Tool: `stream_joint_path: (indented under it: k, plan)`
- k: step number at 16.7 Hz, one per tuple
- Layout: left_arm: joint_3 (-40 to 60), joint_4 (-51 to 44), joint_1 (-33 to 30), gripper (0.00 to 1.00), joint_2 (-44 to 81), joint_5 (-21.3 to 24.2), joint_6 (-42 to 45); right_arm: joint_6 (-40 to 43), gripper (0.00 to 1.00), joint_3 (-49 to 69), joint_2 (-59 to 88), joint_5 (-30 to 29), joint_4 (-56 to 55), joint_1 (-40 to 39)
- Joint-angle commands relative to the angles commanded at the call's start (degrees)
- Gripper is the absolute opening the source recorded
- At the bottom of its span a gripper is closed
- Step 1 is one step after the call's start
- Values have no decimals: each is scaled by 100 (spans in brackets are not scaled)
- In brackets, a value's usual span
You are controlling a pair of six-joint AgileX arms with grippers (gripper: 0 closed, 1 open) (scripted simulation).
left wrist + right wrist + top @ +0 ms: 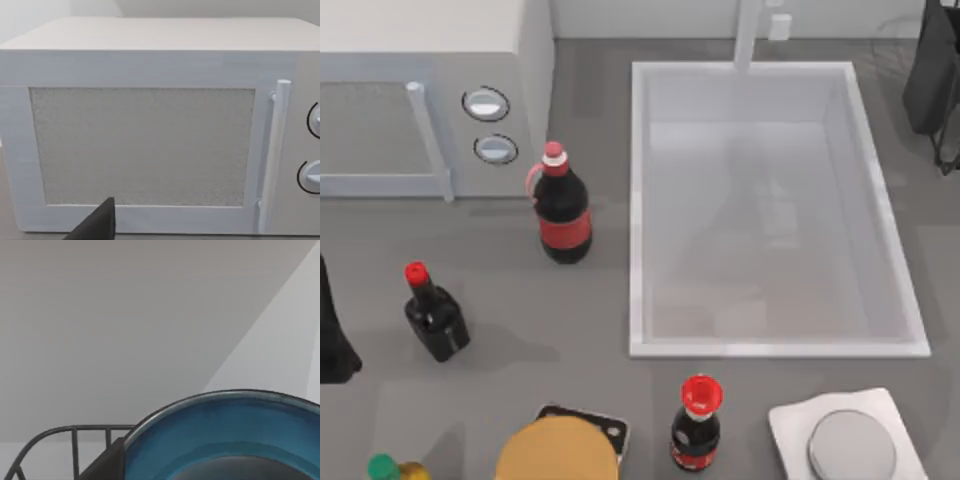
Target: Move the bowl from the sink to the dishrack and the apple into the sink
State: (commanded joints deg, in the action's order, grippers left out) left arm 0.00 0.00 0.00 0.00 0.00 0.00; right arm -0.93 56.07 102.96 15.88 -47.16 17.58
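Blue bowl (225, 440) close up, apparently tilted, beside dark dishrack (75, 440) wires.

Even, soft light across all three of my views, no harsh glare.

From above I see faint, diffuse shadows: a blurry grey one falls across the floor of the sink (880, 200), and the cola bottle (563, 205) and the small dark bottle (435, 312) cast weak smudges to their right on the counter (520, 350). My left wrist view shows the microwave (150, 135) flatly lit, its door grainy. In my right wrist view the bowl (235, 435) carries a gentle sheen, and a pale wedge of brighter wall rises behind it.
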Motion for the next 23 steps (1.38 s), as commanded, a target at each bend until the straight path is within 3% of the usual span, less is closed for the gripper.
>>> stream_joint_path:
  k: [9, 23]
  plan:
    - [0, 0, 0, 100, 0, 0, 0, -8, 100, -433, -894, -97, 362, -169]
    - [0, 0, 0, 100, 0, 0, 0, 74, 100, -4126, -7745, -1168, 3472, -1286]
